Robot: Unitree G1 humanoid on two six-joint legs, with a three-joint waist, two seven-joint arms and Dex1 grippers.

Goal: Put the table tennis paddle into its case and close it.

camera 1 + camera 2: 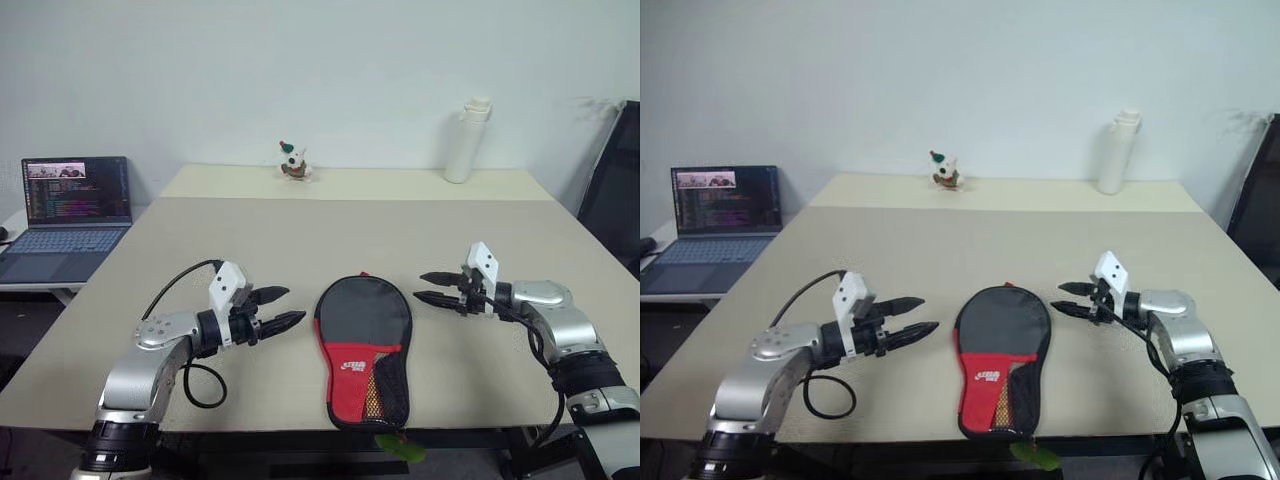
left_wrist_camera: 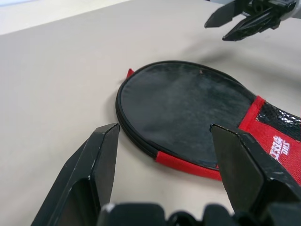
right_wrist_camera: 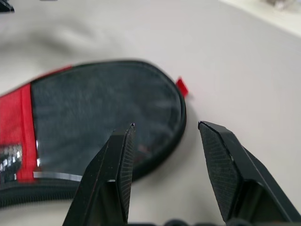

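The black fabric case (image 1: 362, 340) lies flat on the beige table (image 1: 300, 240), round end away from me, red panel with white logo and mesh pocket toward the front edge. Its edge looks closed all round. The table tennis paddle is hidden. My left gripper (image 1: 292, 306) hovers open just left of the case, fingers pointing at it, with nothing between them. My right gripper (image 1: 422, 286) hovers open just right of the round end, also empty. The left wrist view looks over the case (image 2: 183, 108) to the right gripper (image 2: 216, 29). The right wrist view faces the case's round end (image 3: 94, 113).
A laptop (image 1: 70, 215) stands open on a lower side table at the left. A small figurine (image 1: 292, 161) and a white bottle (image 1: 467, 140) stand at the far side. A black chair (image 1: 615, 190) is at the right. A green object (image 1: 400, 447) pokes out below the front edge.
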